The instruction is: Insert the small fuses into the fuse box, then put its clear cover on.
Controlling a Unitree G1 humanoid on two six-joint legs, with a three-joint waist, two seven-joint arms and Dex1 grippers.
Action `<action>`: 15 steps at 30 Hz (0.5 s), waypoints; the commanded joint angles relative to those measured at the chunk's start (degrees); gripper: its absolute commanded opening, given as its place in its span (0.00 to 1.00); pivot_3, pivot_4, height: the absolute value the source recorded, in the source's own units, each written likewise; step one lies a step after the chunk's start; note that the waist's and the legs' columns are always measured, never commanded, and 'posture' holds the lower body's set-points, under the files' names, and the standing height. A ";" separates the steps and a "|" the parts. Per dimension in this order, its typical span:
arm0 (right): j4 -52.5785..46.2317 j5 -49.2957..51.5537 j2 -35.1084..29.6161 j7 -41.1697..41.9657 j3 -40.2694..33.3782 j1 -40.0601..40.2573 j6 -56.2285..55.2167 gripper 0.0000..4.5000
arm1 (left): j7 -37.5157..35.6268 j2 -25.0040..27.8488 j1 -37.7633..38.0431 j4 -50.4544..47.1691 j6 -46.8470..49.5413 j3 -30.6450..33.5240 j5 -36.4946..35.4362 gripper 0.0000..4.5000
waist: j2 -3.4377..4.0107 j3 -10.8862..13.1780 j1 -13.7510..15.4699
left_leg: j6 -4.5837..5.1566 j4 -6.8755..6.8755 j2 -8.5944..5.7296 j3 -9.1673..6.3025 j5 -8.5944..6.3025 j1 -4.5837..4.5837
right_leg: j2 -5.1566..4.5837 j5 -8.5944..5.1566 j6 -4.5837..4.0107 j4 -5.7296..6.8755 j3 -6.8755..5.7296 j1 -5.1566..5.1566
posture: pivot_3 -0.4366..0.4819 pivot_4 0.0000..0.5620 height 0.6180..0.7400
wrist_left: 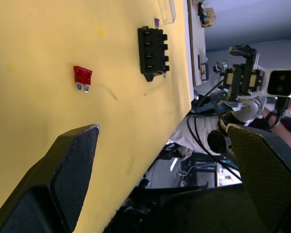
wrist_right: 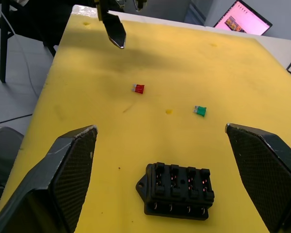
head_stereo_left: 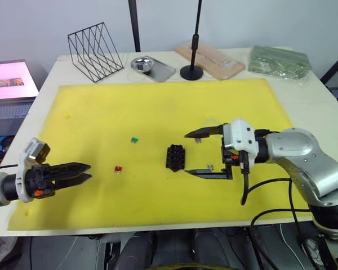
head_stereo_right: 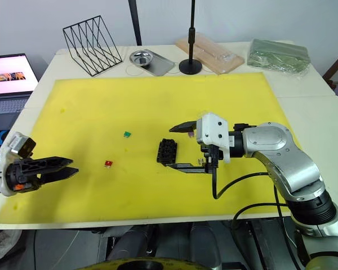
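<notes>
Resting mid-mat on yellow foam: small black slotted plastic fuse box [head_stereo_left: 176, 157], light, rigid. Just right, right gripper [head_stereo_left: 204, 153] spread wide. Left of it, tiny red blade fuse [head_stereo_left: 118, 169] and green blade fuse [head_stereo_left: 134, 140], slippery; best pinched across flat faces. Left gripper [head_stereo_left: 85, 172] fully open, empty.

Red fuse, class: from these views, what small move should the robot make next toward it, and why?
Probably ease the left gripper forward to straddle the red fuse. Its fingers are open and empty, the fuse lies loose on the yellow mat just ahead, and the fuse box is beside the open right gripper.
</notes>
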 commanded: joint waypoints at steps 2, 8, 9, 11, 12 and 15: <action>-1.98 0.80 -0.24 0.11 -0.32 -1.40 0.70 1.00 | 1.64 -1.70 -2.82 1.34 1.18 -0.08 1.14 0.99 | 0.00 0.00 0.02 | -0.01 0.00 0.00 0.01 0.00 0.00 | -0.01 0.01 -0.01 -0.01 0.00 0.00 | 0.48 0.27 1.00; -3.43 1.53 -0.35 -0.26 -0.60 -1.40 2.41 1.00 | 3.34 -4.10 -5.35 2.38 3.34 -0.77 2.61 0.99 | 0.00 -0.01 0.02 | -0.01 0.01 0.00 0.02 -0.01 0.00 | -0.01 0.01 -0.01 -0.02 0.00 0.00 | 0.48 0.27 1.00; -3.54 1.57 -0.28 -0.40 -0.57 -1.46 2.65 1.00 | 3.71 -4.54 -5.86 2.63 3.57 -0.92 2.92 0.99 | 0.00 -0.01 0.02 | -0.02 0.01 0.00 0.02 -0.01 0.00 | -0.01 0.01 -0.01 -0.01 0.00 0.00 | 0.48 0.27 1.00; -3.72 1.60 -0.07 -0.72 -0.43 -1.74 3.09 1.00 | 4.49 -5.74 -7.22 3.13 3.87 -1.49 3.44 0.99 | 0.00 -0.01 0.03 | -0.02 0.01 0.00 0.02 -0.01 0.00 | -0.01 0.01 -0.01 -0.02 0.00 0.00 | 0.48 0.27 1.00; -3.79 1.44 0.10 -0.93 -0.28 -1.94 3.14 1.00 | 5.39 -7.02 -8.42 3.99 3.56 -1.80 4.15 0.99 | 0.00 -0.01 0.07 | -0.02 0.01 0.00 0.02 -0.01 0.00 | -0.01 0.01 -0.01 -0.02 0.00 0.00 | 0.48 0.27 1.00; -4.07 1.41 0.34 -1.37 -0.10 -2.34 3.57 1.00 | 6.92 -9.66 -10.46 5.13 2.85 -2.34 5.91 0.99 | -0.03 -0.03 0.12 | -0.03 0.02 0.00 0.02 -0.01 0.00 | -0.01 0.02 -0.01 -0.02 -0.01 0.01 | 0.48 0.27 1.00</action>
